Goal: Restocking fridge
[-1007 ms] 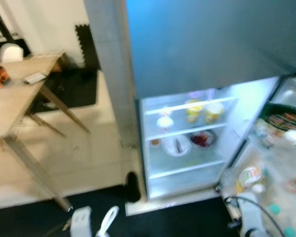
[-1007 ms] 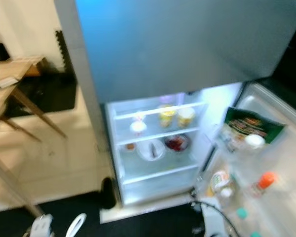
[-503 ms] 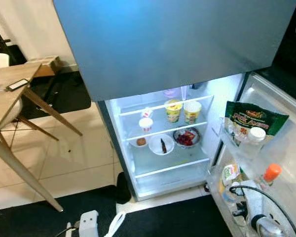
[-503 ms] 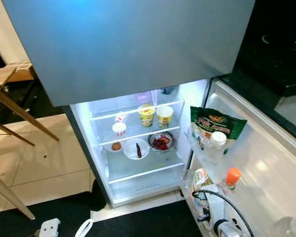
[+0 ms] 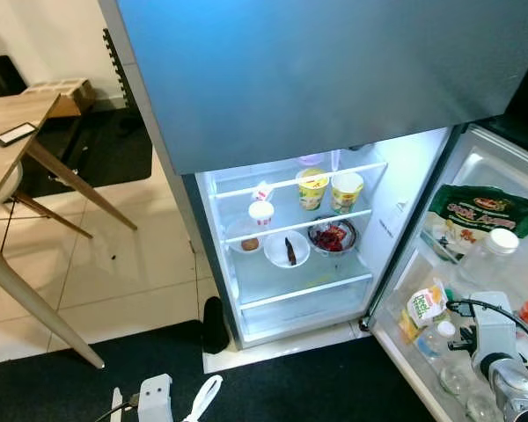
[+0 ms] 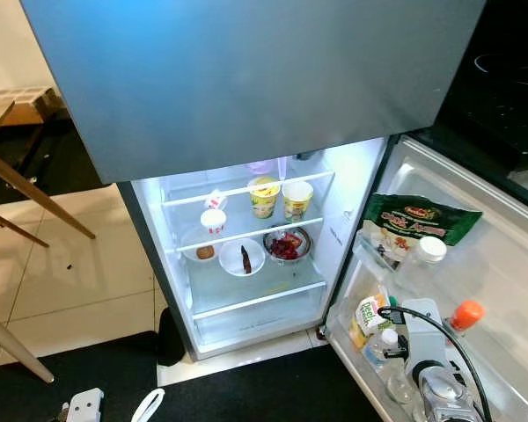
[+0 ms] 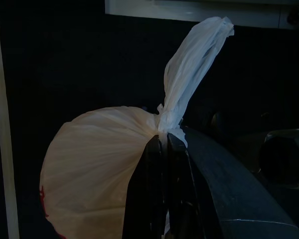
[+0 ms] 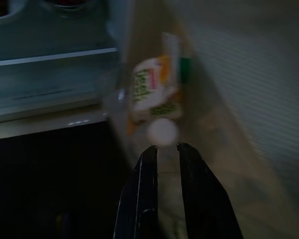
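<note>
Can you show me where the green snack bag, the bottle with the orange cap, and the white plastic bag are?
green snack bag [image 6: 420, 216]: right eye view, on its printed front.
bottle with the orange cap [image 6: 465, 314]: right eye view, on the cap.
white plastic bag [image 7: 97, 159]: left wrist view, on its bulging body.

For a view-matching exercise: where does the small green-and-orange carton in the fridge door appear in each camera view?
Left eye view: carton in the door's lower shelf, lower right.
Right eye view: carton in the same shelf, lower right.
Right wrist view: carton just beyond the right tool.
Left wrist view: left tool shut on a white bag instead.
Shared landmark: white bottle cap beside the carton.
</note>
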Tool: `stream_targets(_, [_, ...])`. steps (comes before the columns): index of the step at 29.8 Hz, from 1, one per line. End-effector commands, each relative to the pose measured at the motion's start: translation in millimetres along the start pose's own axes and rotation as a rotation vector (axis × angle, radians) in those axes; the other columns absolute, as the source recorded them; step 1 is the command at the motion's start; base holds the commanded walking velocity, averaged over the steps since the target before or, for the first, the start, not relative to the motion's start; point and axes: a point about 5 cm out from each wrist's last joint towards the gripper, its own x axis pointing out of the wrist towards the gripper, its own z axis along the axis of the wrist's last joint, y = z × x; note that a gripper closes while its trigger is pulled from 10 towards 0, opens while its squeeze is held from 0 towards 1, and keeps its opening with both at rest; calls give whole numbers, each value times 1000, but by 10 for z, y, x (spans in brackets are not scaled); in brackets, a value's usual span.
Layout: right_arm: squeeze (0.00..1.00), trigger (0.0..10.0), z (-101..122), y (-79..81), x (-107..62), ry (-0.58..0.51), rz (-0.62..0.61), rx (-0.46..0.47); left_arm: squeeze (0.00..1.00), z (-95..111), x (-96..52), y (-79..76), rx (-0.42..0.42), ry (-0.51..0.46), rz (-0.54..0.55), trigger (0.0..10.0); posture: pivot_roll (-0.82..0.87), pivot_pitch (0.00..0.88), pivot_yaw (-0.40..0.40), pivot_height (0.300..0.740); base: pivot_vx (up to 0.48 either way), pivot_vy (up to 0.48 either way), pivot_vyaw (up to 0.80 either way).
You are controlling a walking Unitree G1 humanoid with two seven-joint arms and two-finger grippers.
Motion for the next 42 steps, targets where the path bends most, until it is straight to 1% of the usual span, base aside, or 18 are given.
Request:
stream_targets(1, [0,10000,6,93,14,-10,42,10,0,-29,-2,-10,3,8,-2,10000,-64,28,21,740,0,0,0])
stream_targets(2, [0,10000,-52,178,14,7,78,13,0,-27,1,-20,7,7,-4,10000,-63,27,20,740,0,0,0])
stream_targets(3, [0,10000,-52,178,14,7,78,13,0,-27,1,-20,7,7,-4,10000,-63,27,20,740,0,0,0])
stream_targets(5, [0,10000,-190,374,0,47,160,2,0,-36,6,-41,23,12,-10,10000,-60,26,22,740,0,0,0])
stream_targets(6, [0,10000,-248,470,-12,58,209,17,0,-38,9,-53,29,14,-14,10000,-60,26,22,740,0,0,0])
stream_targets(7, [0,10000,-248,470,-12,58,209,17,0,-38,9,-53,29,14,-14,10000,-60,26,22,740,0,0,0])
stream_targets(8, [0,10000,-278,524,-20,62,239,29,0,-40,11,-60,32,15,-17,10000,-60,26,22,740,0,0,0])
stream_targets(9, [0,10000,-376,618,-46,92,278,19,0,-37,12,-63,34,14,-19,10000,-60,26,22,740,0,0,0])
stream_targets(10, [0,10000,-376,618,-46,92,278,19,0,-37,12,-63,34,14,-19,10000,-60,26,22,740,0,0,0])
stream_targets(11, [0,10000,-453,690,-70,118,307,8,0,-35,13,-65,35,14,-21,10000,-51,19,21,740,0,0,800])
stream_targets(12, [0,10000,-453,690,-70,118,307,8,0,-35,13,-65,35,14,-21,10000,-51,19,21,740,0,0,800])
stream_targets(14, [0,10000,-578,770,-110,162,331,-19,0,-34,13,-65,44,17,-23,10000,-51,19,21,740,0,0,800])
stream_targets(21, [0,10000,-691,784,-151,207,339,-9,0,-46,14,-75,59,25,-26,10000,-53,12,21,740,0,0,800])
stream_targets(25, [0,10000,-688,793,-151,206,344,-16,0,-39,21,-91,62,24,-29,10000,-55,11,22,740,0,0,800])
stream_targets(32, [0,10000,-665,767,-138,192,305,-39,0,-7,36,-123,56,9,-39,10000,-55,8,24,740,0,0,779])
stream_targets(35, [0,10000,-682,757,-144,197,300,-39,0,-6,35,-119,55,8,-38,10000,-56,8,26,740,0,0,533])
stream_targets(38, [0,10000,-695,725,-143,201,257,-78,0,-7,34,-116,54,9,-37,10000,-55,8,26,740,0,0,0])
stream_targets(42, [0,10000,-756,711,-159,241,230,-80,0,-16,30,-108,56,16,-37,10000,-55,8,26,740,0,0,0])
